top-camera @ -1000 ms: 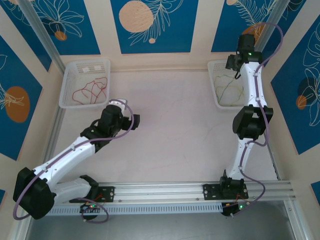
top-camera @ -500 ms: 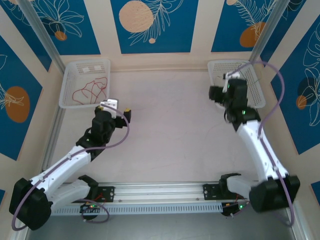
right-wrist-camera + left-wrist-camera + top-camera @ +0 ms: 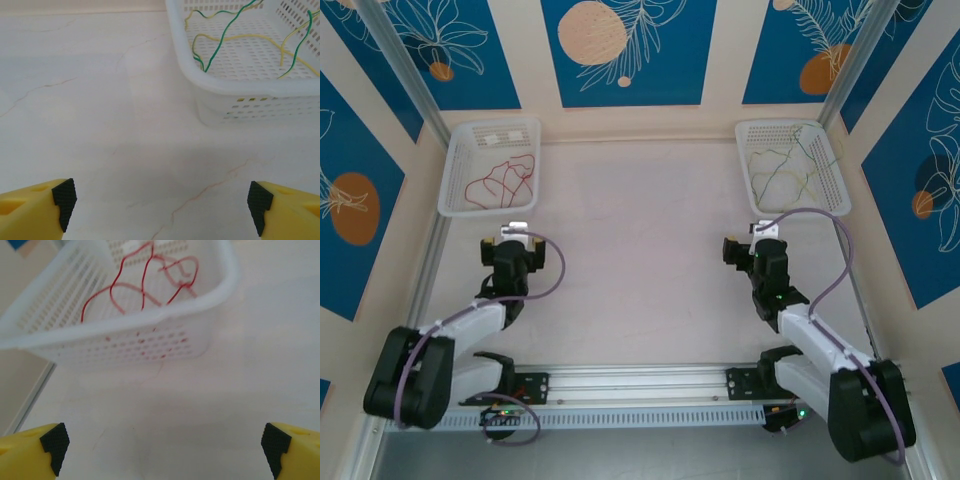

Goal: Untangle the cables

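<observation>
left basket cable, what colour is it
The cable is red, clearest in the left wrist view.

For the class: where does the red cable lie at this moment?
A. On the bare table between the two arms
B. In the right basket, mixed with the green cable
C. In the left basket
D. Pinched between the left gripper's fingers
C: the red cable lies in loose loops on the floor of the left basket, inside its walls, with nothing gripping it.
</observation>
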Tool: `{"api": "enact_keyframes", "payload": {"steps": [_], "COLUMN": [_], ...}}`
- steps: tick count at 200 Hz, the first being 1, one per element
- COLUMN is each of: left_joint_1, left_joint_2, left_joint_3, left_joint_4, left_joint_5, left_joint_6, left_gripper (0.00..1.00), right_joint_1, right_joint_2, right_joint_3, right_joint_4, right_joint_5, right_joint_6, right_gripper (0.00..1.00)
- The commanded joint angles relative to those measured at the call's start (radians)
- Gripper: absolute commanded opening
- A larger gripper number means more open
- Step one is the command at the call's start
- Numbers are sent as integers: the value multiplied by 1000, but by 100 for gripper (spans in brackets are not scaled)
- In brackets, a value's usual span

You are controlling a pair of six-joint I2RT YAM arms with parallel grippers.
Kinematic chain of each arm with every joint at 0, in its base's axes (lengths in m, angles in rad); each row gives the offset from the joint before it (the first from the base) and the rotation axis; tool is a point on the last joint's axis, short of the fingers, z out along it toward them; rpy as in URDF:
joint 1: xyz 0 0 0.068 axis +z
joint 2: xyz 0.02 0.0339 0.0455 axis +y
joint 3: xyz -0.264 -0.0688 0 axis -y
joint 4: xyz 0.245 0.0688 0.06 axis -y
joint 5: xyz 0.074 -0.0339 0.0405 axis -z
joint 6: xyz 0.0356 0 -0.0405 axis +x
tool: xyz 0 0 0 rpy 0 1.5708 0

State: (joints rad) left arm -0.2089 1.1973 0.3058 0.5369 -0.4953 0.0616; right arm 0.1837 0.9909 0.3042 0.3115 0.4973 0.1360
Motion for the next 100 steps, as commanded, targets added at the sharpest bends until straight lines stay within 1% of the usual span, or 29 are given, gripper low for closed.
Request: {"api": "enact_keyframes", "payload": {"steps": [1,10,16,20,26,34,40,44,49,53,62,79,89,94,100], "left_joint_1": [58,80,90,100,113,127,128,130,132,132,131,131,128,125,120], "left_joint_2": [76,113,123,134,154,180,206,229,252,249,232,284,349,359,333], "left_joint_3": [11,10,43,55,51,13,-8,-23,-40,-45,-45,-86,-88,-70,-30], "left_joint_4": [168,234,168,166,202,309,367,423,486,480,458,587,669,647,513], "left_joint_5": [97,141,131,140,160,213,201,197,207,231,257,324,403,435,455], "left_joint_6": [14,2,-34,-52,-82,-95,-101,-108,-100,-94,-82,-57,-20,-4,7], "left_gripper": [100,100,100,100,100,100,100,100,100,100,100,100,100,100,100], "right_joint_1": [-51,-65,-65,-65,-68,-79,-92,-101,-105,-105,-103,-119,-116,-112,-113], "right_joint_2": [133,194,219,239,270,314,352,373,396,418,481,528,521,521,528], "right_joint_3": [-8,10,29,27,11,-10,-12,-1,24,40,39,-9,-18,-11,5], "right_joint_4": [236,259,270,314,399,532,591,584,543,536,603,729,726,715,694], "right_joint_5": [-1,-39,-52,-66,-91,-135,-169,-203,-224,-238,-274,-324,-343,-347,-338], "right_joint_6": [-27,-26,-32,-42,-57,-70,-63,-64,-63,-67,-89,-87,-99,-105,-103], "right_gripper": [93,92,92,92,92,93,93,92,92,92,92,92,92,92,93]}}
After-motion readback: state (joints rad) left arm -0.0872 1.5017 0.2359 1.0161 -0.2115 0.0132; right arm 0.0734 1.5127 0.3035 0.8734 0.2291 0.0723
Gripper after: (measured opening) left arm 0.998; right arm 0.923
